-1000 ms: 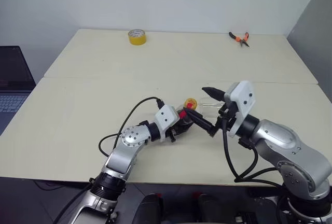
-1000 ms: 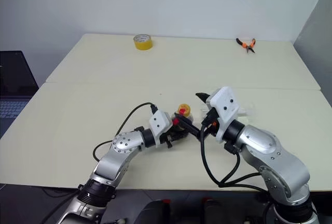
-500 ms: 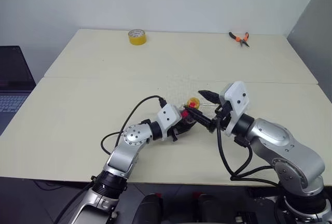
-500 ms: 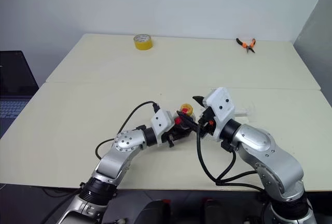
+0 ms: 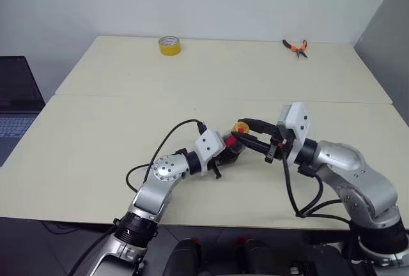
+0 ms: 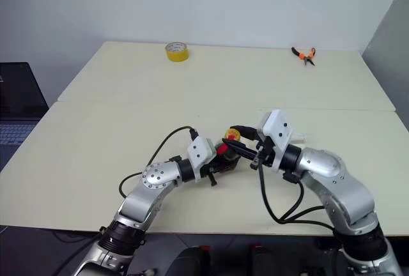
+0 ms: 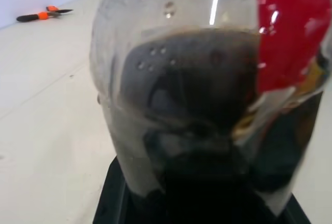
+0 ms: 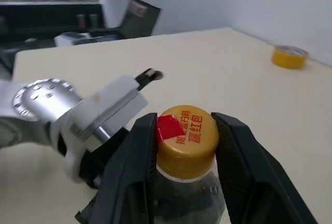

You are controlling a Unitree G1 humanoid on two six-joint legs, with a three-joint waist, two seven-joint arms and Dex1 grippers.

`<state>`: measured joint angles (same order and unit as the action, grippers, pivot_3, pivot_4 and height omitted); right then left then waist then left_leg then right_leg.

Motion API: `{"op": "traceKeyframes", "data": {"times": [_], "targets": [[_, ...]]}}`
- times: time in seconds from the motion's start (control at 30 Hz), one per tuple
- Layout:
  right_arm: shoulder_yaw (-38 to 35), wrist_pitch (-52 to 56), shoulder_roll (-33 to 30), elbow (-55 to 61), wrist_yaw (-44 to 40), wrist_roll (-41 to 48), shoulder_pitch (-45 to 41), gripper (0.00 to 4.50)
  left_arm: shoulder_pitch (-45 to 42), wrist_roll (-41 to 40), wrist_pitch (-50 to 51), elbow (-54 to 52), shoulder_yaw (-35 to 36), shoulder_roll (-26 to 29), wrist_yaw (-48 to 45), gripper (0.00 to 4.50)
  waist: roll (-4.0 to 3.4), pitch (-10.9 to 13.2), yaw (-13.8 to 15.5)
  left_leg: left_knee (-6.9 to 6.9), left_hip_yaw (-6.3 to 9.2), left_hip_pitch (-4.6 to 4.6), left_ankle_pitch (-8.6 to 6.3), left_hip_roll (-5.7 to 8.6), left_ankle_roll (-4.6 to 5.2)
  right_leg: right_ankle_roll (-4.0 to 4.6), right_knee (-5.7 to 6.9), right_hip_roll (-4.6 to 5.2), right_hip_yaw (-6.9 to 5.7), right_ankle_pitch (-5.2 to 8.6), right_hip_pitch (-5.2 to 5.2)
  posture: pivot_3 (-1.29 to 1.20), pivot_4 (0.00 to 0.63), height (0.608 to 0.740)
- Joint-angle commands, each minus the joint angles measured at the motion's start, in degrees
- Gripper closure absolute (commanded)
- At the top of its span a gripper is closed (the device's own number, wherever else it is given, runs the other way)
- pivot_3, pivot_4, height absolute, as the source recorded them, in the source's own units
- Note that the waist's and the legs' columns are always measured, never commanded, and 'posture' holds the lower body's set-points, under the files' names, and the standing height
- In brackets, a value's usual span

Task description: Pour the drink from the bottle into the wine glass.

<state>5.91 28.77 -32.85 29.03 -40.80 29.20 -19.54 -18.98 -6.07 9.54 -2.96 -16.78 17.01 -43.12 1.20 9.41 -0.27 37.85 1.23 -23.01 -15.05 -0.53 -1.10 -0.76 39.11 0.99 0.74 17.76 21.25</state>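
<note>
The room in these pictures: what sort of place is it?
Probably a lab or workshop: a plain table against a bare wall, with pliers, a tape roll and a laptop beside it.

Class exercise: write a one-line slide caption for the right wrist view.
Right gripper closes its fingers around the bottle's yellow cap while the left gripper holds the bottle on the table.

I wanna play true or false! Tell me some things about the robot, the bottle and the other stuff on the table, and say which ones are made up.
1. The right gripper has its fingers around the bottle's yellow cap. True.
2. The bottle is empty. False: dark drink is inside.
3. The left gripper holds the bottle's body. True.
4. The tape roll is blue. False: it is yellow.
5. The pliers lie at the table's far edge. True.
</note>
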Motion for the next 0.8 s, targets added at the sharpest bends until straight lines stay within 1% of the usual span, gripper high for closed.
{"op": "traceKeyframes", "data": {"times": [0.03, 0.1, 0.13, 0.27, 0.37, 0.43, 0.53, 0.67, 0.73, 0.77, 0.8], "targets": [[-1.87, -7.27, -3.38, -6.39, -5.97, -3.98, -3.52, 3.23, -0.01, -2.3, -0.34, -3.84, 0.69, 0.17, -1.5, 3.52, -0.02, 0.01, -0.08, 0.0, 0.0, 0.0, 0.0, -0.02, 0.0, 0.0, 0.0, -0.02, 0.0, 0.0, 0.0, 0.0, 0.15, 0.74], [0.81, -12.68, -7.61, -13.91, -14.39, -7.31, -7.49, 3.23, -0.01, -3.02, -0.05, -4.17, 0.98, 0.06, -1.82, 3.55, -0.06, 0.04, -0.23, 0.0, -0.01, 0.01, 0.0, -0.03, 0.0, 0.0, 0.02, -0.03, 0.02, 0.0, 0.02, 0.0, 0.15, 0.74], [1.79, -14.23, -8.87, -16.32, -16.84, -8.13, -8.74, 3.23, 0.01, -3.24, 0.03, -4.3, 1.07, 0.01, -1.86, 3.56, -0.07, 0.05, -0.22, 0.01, -0.03, 0.02, 0.0, -0.02, 0.0, 0.01, 0.03, -0.03, 0.04, 0.0, 0.02, 0.0, 0.15, 0.74], [1.76, -14.73, -9.39, -20.14, -19.6, -6.32, -11.26, 3.23, 0.2, -3.56, 0.44, -4.7, 1.27, -0.32, -1.59, 3.6, -0.06, 0.05, -0.03, 0.0, 0.02, 0.0, 0.0, -0.05, 0.0, 0.02, 0.0, -0.03, -0.02, 0.0, 0.0, 0.0, 0.15, 0.74], [0.01, -9.67, -9.65, -17.83, -19.05, -2.66, -10.84, 2.2, 0.64, -3.48, 0.61, -5.29, 1.36, -0.37, -1.36, 3.6, -0.06, 0.05, 0.13, 0.02, 0.0, -0.04, 0.0, -0.03, 0.0, 0.02, -0.01, 0.02, 0.01, 0.0, 0.01, 0.0, 0.15, 0.74], [-2.14, -5.21, -10.06, -12.62, -16.66, 0.1, -8.4, 1.45, 0.64, -3.4, 0.55, -5.09, 1.61, -0.35, -1.1, 3.64, -0.06, 0.06, 0.19, 0.06, -0.01, -0.05, 0.0, -0.01, 0.0, 0.02, -0.01, 0.07, 0.01, -0.01, 0.01, 0.0, 0.15, 0.74], [-7.02, 1.87, -9.12, -3.82, -10.61, 5.84, -3.67, 0.39, 0.75, -3.42, 0.48, -5.08, 1.87, -0.16, -0.79, 3.71, -0.07, 0.06, 0.31, 0.05, 0.04, -0.06, 0.0, -0.02, 0.0, 0.02, 0.0, 0.07, -0.04, -0.01, 0.0, 0.0, 0.15, 0.74], [-11.74, 8.87, -5.77, 7.62, 0.63, 11.64, 2.61, 0.38, 0.55, -3.17, 0.31, -4.57, 2.06, -0.3, -0.59, 3.73, -0.06, 0.06, 0.28, 0.05, 0.06, -0.07, 0.0, -0.02, 0.0, 0.02, 0.01, 0.06, -0.05, -0.01, 0.0, 0.0, 0.15, 0.74], [-11.42, 12.31, -0.95, 13.85, 10.02, 13.78, 5.37, 0.38, 0.24, -3.29, 0.36, -4.07, 1.88, -0.61, -0.71, 3.73, -0.06, 0.06, 0.2, 0.05, 0.05, -0.06, 0.0, -0.02, 0.0, 0.01, 0.03, 0.06, -0.04, -0.01, -0.01, 0.0, 0.15, 0.74], [-10.1, 13.32, 2.82, 16.19, 15.6, 13.19, 5.91, 0.38, 0.01, -3.49, 0.46, -3.74, 1.68, -0.84, -1.0, 3.73, -0.06, 0.06, 0.09, 0.03, 0.05, -0.05, 0.0, -0.03, 0.0, 0.01, 0.02, 0.04, -0.04, -0.01, -0.01, 0.0, 0.15, 0.74], [-9.14, 14.23, 5.41, 17.66, 19.35, 12.7, 6.0, 0.38, -0.08, -3.65, 0.56, -3.61, 1.6, -0.97, -1.26, 3.73, -0.08, 0.06, -0.02, 0.02, 0.05, -0.05, 0.0, -0.06, -0.01, 0.01, 0.06, 0.02, -0.02, 0.0, 0.01, 0.0, 0.15, 0.74]]}}
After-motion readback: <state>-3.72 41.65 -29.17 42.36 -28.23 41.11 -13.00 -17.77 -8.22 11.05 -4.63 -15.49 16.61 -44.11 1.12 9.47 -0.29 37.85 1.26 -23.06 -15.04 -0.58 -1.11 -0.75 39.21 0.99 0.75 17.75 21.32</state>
